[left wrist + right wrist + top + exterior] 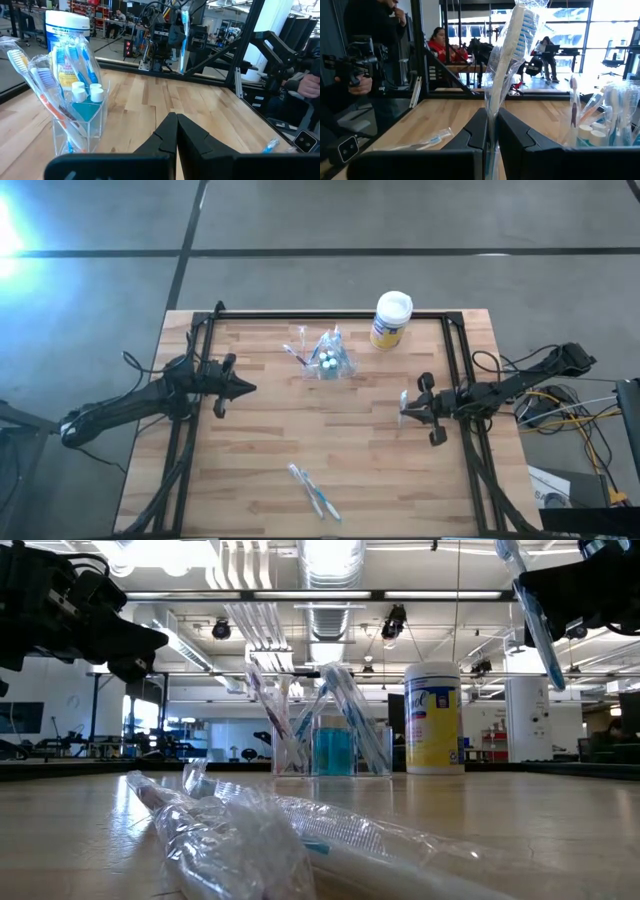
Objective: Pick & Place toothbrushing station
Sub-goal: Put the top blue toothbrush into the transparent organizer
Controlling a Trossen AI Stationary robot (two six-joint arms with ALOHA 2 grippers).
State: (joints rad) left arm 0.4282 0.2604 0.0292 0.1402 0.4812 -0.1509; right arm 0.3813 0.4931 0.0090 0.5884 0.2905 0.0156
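The see-through plastic cup (328, 361) stands at the table's far middle, holding several wrapped toothbrushes and white-capped tubes; it also shows in the low view (330, 740) and the left wrist view (75, 117). My right gripper (405, 408) is at the table's right, above the top, shut on a wrapped blue-white toothbrush (509, 55). My left gripper (243, 388) is at the left, shut and empty, pointing right across the table, past the cup's near side. Two wrapped toothbrushes (313, 490) lie flat near the front edge. My right gripper pinches the wrapped toothbrush's handle (491, 112) between its two fingers, through the clear wrapper. The fingers lie level, coming from the table's right, across the brush. The brush stands nearly upright, bristle head (521, 25) up, lifted clear of the table (535, 615).
A yellow canister with a white lid (390, 320) stands at the far edge, right of the cup. A black frame (455, 340) runs along the table's sides and back. People show in the room beyond (437, 42).
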